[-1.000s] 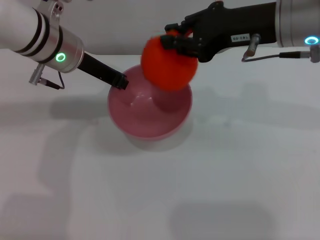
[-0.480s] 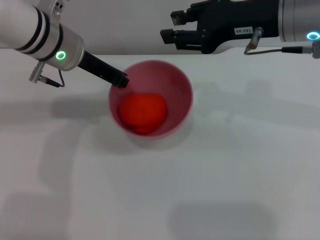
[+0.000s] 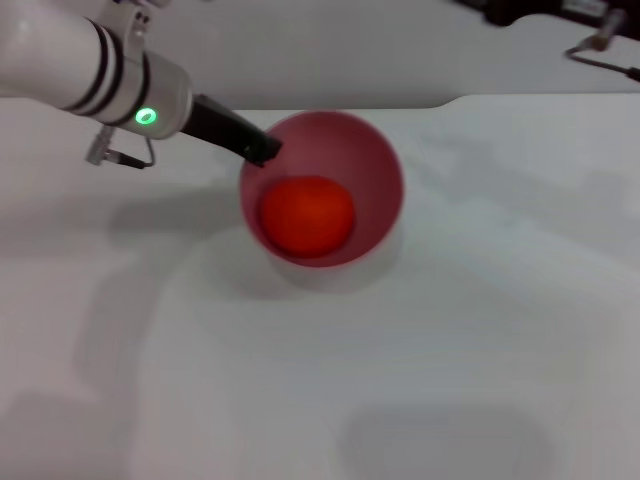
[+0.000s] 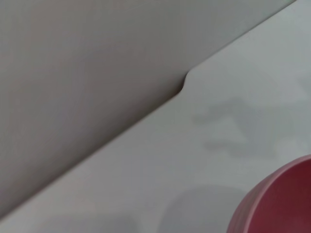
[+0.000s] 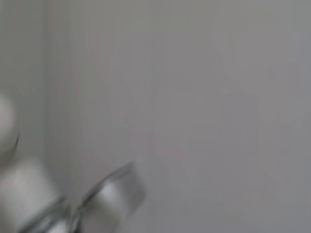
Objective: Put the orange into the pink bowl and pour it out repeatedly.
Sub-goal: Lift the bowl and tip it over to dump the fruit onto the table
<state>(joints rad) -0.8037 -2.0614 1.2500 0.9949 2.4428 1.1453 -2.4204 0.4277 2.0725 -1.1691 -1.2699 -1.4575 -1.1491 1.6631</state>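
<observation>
head view: one orange (image 3: 307, 216) is seen inside one pink bowl (image 3: 378, 165), near the desk's (image 3: 420, 360) far edge. the left gripper (image 3: 258, 150) is clamped on the bowl's rim at the left. the right gripper is cut off at the frame's far edge. no writing is legible.
left wrist view: one part of the bowl's wall (image 4: 277, 204) is shown above the desk.
right wrist view: only blurred surfaces are shown.
</observation>
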